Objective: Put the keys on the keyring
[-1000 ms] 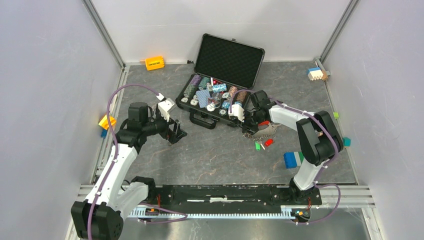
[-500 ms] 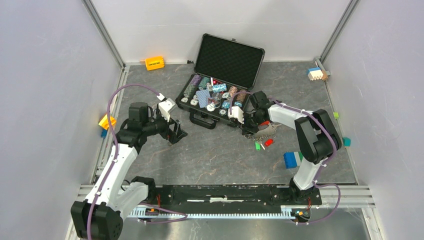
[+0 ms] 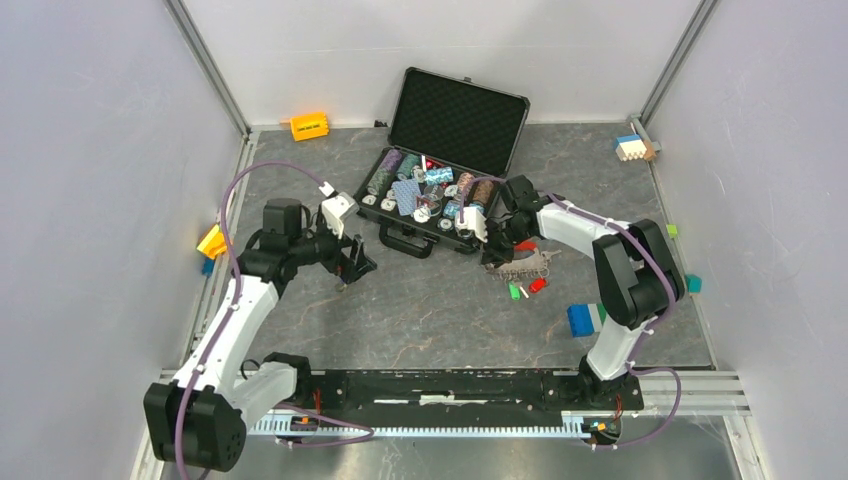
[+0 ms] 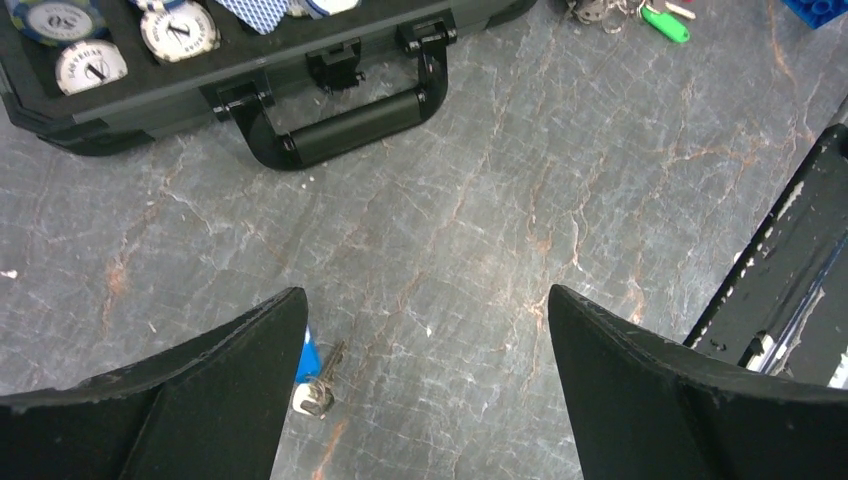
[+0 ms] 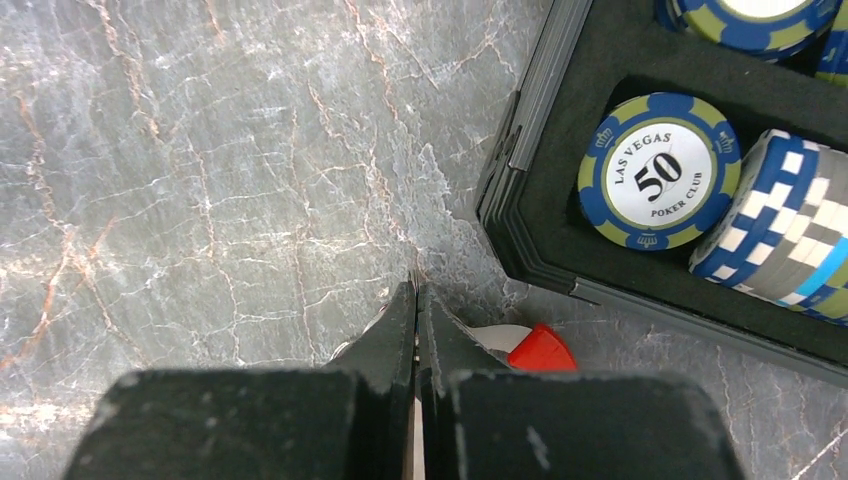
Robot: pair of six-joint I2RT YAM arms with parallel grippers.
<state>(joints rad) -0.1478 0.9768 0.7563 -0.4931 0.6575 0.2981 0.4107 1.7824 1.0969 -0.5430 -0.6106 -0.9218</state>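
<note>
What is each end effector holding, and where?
Left end effector: open, holding nothing. Right end effector: shut beside the keyring; any grip cannot be told.

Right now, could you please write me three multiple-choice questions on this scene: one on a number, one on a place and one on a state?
1. What number is on the flat blue chip in the case? A) 5 B) 50 C) 500
2. Where is the blue key? A) in the case B) on that chip C) on the table beside a finger of the left gripper
3. How is the right gripper? A) shut B) wide open C) holding a chip
Answers: B, its print reads 50; C, it lies on the table by that finger; A, its fingers meet.
</note>
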